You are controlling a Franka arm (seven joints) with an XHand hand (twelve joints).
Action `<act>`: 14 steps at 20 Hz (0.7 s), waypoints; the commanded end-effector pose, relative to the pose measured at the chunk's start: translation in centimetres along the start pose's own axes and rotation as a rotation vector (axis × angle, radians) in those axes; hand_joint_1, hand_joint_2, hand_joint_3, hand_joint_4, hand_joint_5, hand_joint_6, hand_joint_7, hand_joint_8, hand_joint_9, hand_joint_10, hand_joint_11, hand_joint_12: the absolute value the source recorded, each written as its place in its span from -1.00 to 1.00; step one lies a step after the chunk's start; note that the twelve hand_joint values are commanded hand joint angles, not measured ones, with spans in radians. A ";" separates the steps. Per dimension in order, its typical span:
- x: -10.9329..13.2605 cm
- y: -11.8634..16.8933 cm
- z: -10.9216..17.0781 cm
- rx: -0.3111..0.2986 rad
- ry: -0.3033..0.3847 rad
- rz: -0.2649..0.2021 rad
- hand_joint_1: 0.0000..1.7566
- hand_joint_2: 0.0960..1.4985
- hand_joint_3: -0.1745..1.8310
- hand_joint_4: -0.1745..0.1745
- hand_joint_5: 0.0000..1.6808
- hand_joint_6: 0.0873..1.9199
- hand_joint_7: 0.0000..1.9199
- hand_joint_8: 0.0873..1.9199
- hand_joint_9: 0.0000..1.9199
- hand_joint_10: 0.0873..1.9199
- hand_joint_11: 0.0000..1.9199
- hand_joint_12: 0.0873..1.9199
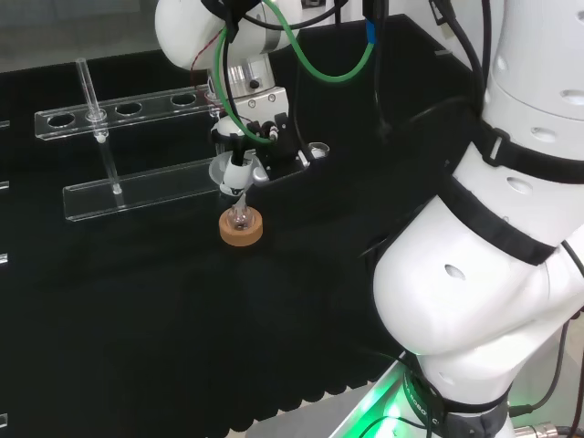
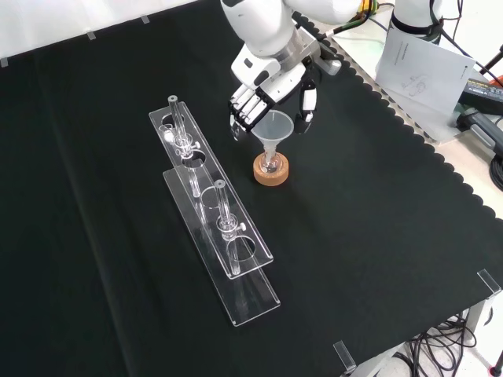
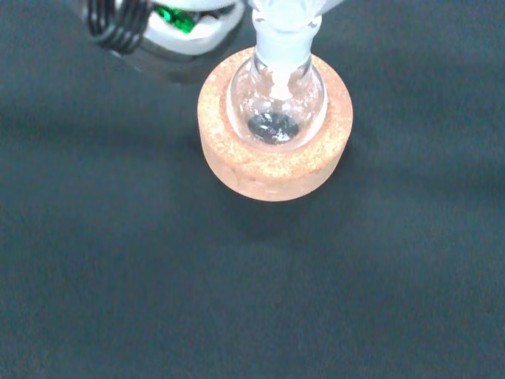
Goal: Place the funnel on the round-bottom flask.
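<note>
At frame centre of the front view, the funnel (image 2: pixel 273 128) sits in the flask (image 2: pixel 271 163); the hand (image 2: pixel 263 93), fingers relaxed, should lift away straight, avoiding its rim.

The tabletop (image 2: pixel 377 236), draped in black cloth, carries a cork ring (image 2: pixel 270 170) and, just left in the front view, a clear rack (image 2: pixel 236 259).

The bench cloth (image 2: pixel 377 228) is matt black fabric, its edge cut in scallops. The stand (image 3: pixel 272 162) is grainy, rough tan cork. The flask (image 3: pixel 276 106) on it is clear, glossy glass, and the funnel (image 2: pixel 273 126) looks clear and smooth. The rack (image 2: pixel 212 212) is shiny transparent plastic. The hand (image 2: pixel 255 98) has glossy white and black shells.
</note>
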State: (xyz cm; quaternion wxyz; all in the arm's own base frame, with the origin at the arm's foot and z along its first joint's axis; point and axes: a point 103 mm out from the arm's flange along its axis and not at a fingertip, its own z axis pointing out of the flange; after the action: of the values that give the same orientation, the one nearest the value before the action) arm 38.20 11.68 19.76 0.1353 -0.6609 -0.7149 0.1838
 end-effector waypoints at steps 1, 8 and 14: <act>-0.3 -0.4 -0.6 -0.045 0.010 -0.008 -0.45 -0.11 -0.58 -0.21 -0.89 -1.00 -1.00 -0.94 -1.00 -0.27 -0.97 0.49; -0.6 -1.8 -2.2 -0.090 0.038 -0.022 -0.45 -0.11 -0.59 -0.24 -0.88 -1.00 -0.98 -0.92 -0.99 -0.26 -0.99 0.50; -0.3 -2.9 -2.3 -0.084 0.054 -0.047 -0.45 -0.09 -0.61 -0.26 -0.84 -1.00 -0.99 -0.81 -0.96 -0.24 -0.98 0.49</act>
State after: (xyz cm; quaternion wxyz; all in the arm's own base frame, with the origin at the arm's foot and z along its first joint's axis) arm 37.86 11.30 22.13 0.1232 -0.6625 -0.7237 0.1492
